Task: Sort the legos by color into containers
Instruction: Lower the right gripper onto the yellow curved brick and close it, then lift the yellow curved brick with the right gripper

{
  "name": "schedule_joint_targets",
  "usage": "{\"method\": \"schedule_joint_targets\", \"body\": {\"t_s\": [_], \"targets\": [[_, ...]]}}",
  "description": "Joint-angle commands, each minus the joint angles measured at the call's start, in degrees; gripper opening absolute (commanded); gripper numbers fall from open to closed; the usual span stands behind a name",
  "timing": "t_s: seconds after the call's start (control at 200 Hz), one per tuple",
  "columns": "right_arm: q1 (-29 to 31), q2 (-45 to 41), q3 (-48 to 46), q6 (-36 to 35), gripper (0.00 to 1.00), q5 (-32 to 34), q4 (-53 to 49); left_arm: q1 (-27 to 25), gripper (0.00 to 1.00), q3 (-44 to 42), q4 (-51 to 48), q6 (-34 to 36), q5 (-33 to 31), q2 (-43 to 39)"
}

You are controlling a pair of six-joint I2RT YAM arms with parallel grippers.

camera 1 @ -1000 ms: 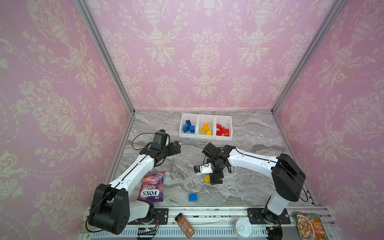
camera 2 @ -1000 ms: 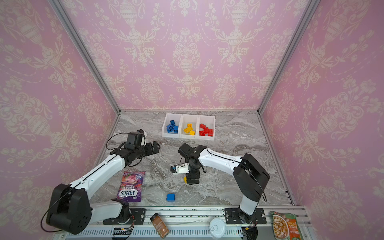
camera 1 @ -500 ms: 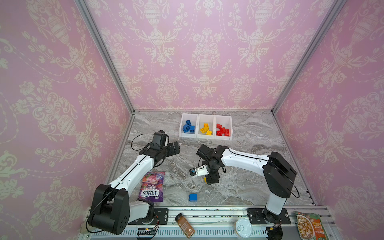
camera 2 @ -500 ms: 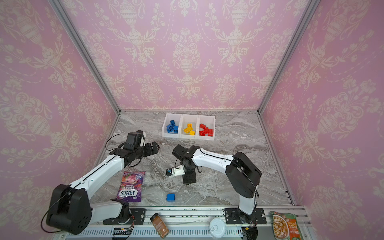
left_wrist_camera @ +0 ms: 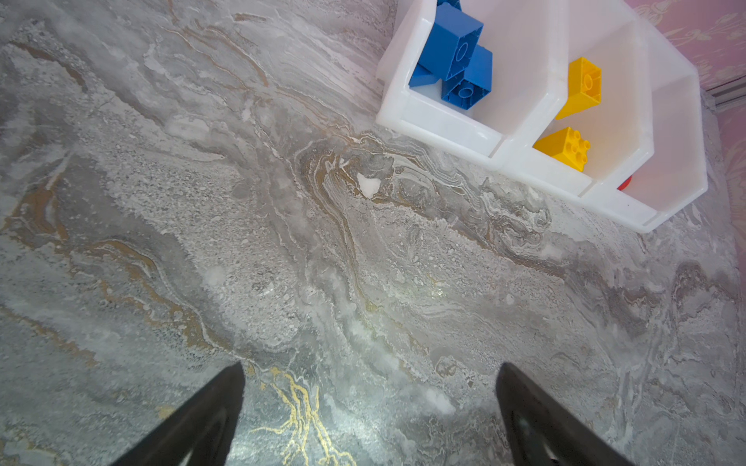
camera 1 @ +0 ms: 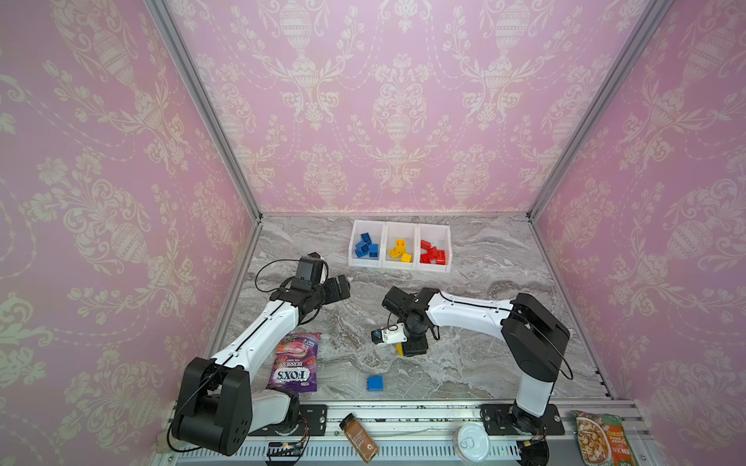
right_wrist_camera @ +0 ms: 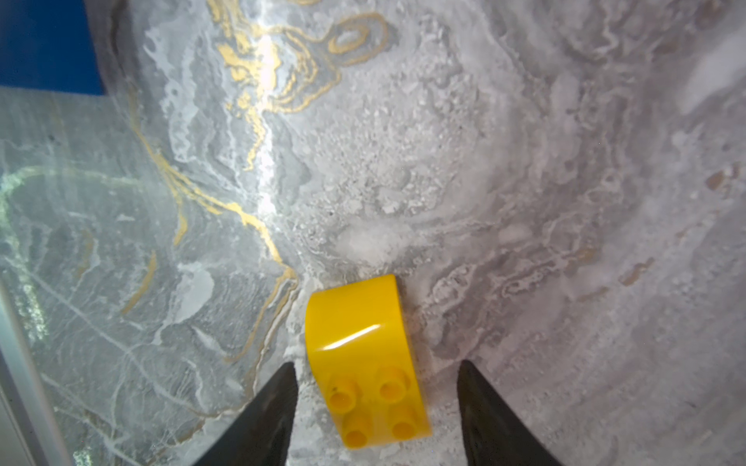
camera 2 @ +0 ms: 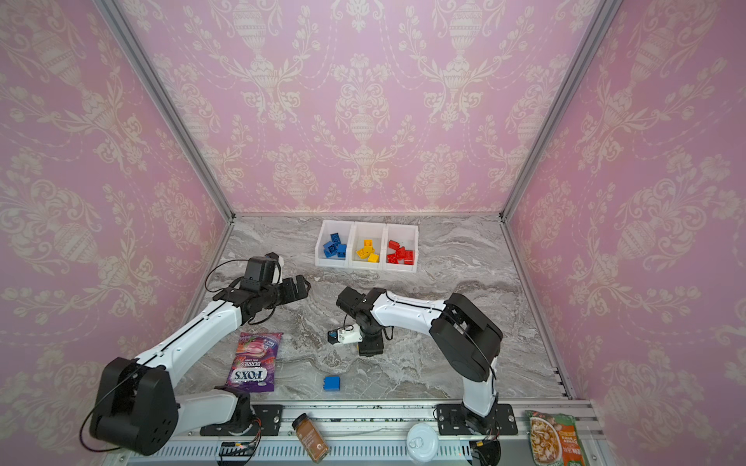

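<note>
Right gripper point(right_wrist_camera: 376, 365) straddles yellow lego point(right_wrist_camera: 355, 331), jaws parted, one just beside it, other apart; left gripper point(left_wrist_camera: 369, 369) gapes wide above marble table point(left_wrist_camera: 282, 242).

Both top views looked down from above the 6 o'clock rail point(camera 1: 403, 411), covering the whole table point(camera 1: 504, 258). Wrist cameras faced the table closely; the left one shared the containers point(camera 1: 399, 265) at 12 o'clock.
</note>
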Motion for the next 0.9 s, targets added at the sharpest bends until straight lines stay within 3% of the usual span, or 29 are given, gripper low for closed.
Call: {"method": "schedule_joint_targets", "body": {"t_s": [0.0,0.19,0.896], "targets": [[0.13,0.57,-0.29,0.99,0.57,0.98,-0.06,0.44,0.99,-0.74,-0.51,0.43,0.61,-0.39],[0.16,0.84,-0.01,1.38,0.46,1.57,-0.72,0.42,0.99,-0.81,-0.42,0.43,0.52,-0.40],[-2.42,-5.64,-0.75,5.82,0.41,0.33,1.24,0.46,0.99,-0.91,-0.64,0.25,0.69,-0.75]]}}
